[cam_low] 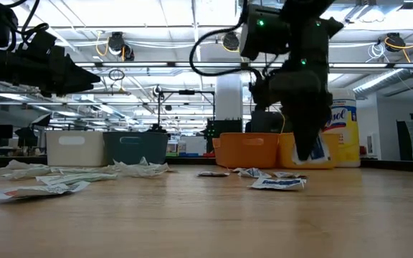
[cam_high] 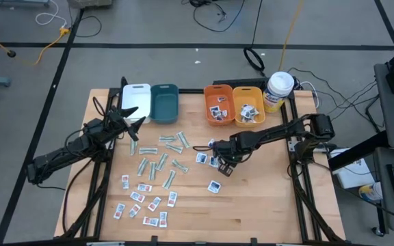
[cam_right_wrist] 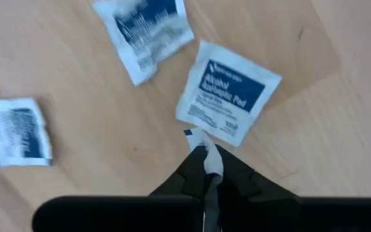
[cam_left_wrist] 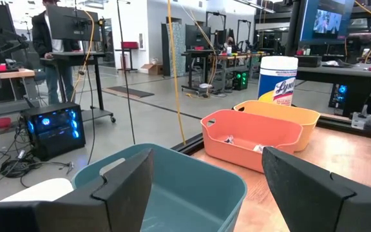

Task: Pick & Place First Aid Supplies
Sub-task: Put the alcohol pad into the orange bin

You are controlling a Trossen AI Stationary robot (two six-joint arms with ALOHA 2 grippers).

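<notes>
Right wrist and low views show the right gripper (cam_right_wrist: pixel 206 169) pinching a white packet's edge (cam_right_wrist: pixel 207 149). Beside it lies a white, blue-printed packet (cam_right_wrist: pixel 228 93). Left gripper (cam_left_wrist: pixel 205 177) fingers are spread.

Left gripper (cam_left_wrist: pixel 205 183) fingers (cam_left_wrist: pixel 124 183) spread wide, nothing between them. Teal bin (cam_left_wrist: pixel 172 187) directly ahead, interior bare where visible. White bin (cam_left_wrist: pixel 37 191) edge just beside it. Orange bin (cam_left_wrist: pixel 250 135) farther on, small packets (cam_left_wrist: pixel 227 138) inside, print unreadable. Yellow-orange bin (cam_left_wrist: pixel 288 115) touching behind it. White canister (cam_left_wrist: pixel 277 77), yellow label, beyond bins. Wooden table (cam_left_wrist: pixel 346 154). Room behind: desks, monitors, cables, person (cam_left_wrist: pixel 53 45) standing at desk.
</notes>
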